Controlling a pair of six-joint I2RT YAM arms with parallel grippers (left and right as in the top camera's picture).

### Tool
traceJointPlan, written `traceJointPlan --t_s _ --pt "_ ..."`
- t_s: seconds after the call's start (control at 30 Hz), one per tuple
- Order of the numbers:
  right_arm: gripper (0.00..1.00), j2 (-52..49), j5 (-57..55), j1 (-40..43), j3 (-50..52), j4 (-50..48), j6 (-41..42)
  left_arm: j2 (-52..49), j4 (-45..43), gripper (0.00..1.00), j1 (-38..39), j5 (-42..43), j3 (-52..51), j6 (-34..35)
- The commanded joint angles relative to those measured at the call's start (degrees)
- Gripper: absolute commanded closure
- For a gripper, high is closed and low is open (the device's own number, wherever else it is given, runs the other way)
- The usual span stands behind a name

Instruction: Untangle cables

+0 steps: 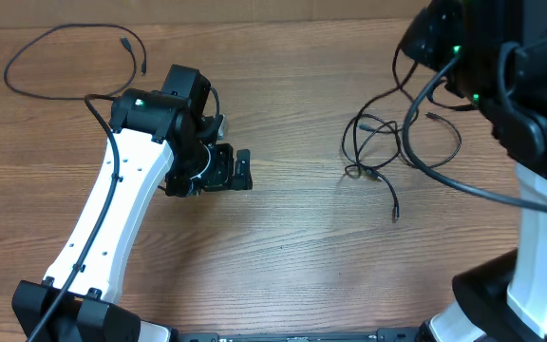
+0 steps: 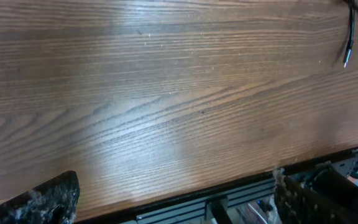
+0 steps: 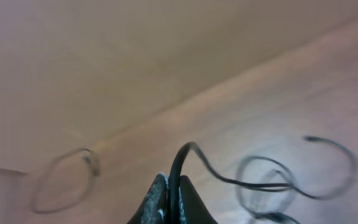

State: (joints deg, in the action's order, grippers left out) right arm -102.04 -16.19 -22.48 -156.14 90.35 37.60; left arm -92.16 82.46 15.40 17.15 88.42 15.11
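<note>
Overhead, the wooden bench (image 1: 283, 247) spreads under everything. The left gripper (image 1: 244, 169) stands spread wide, with a loose cable (image 1: 65, 57) looped well behind it. The right gripper (image 3: 173, 202) is pinched on one strand of the cables (image 1: 387, 142), which lie tangled just ahead of it.

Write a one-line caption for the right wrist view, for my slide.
Right end effector pinching a thin black cable that trails to loops on the wooden table; a separate cable loop lies apart.
</note>
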Motion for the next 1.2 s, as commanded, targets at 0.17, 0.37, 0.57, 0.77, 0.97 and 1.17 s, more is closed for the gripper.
traceJointPlan --t_s 0.17,0.37,0.57,0.77,0.97,1.17 --pt "0.96 15.21 5.77 0.04 -0.37 -18.91 0.76 -0.11 -0.70 0.00 0.50 0.46 -0.31 0.79" --pt "0.96 20.72 5.51 0.04 -0.35 -22.49 -0.17 -0.11 -0.87 0.00 0.50 0.50 -0.31 0.81" --pt "0.96 19.63 -0.70 0.04 -0.20 -13.90 -0.09 -0.11 -0.83 0.00 0.50 0.74 -0.31 0.79" --pt "0.96 14.51 7.45 0.04 -0.20 -7.43 -0.09 -0.09 -0.92 0.00 0.33 2.43 -0.28 0.76" --pt "0.96 8.76 22.88 0.04 -0.20 -5.09 0.02 0.15 -0.20 0.02 -2.29 10.08 2.32 -4.55" --pt "0.96 3.06 27.23 0.04 -0.20 -1.66 5.88 0.90 0.55 0.05 -6.16 27.67 8.20 -15.54"
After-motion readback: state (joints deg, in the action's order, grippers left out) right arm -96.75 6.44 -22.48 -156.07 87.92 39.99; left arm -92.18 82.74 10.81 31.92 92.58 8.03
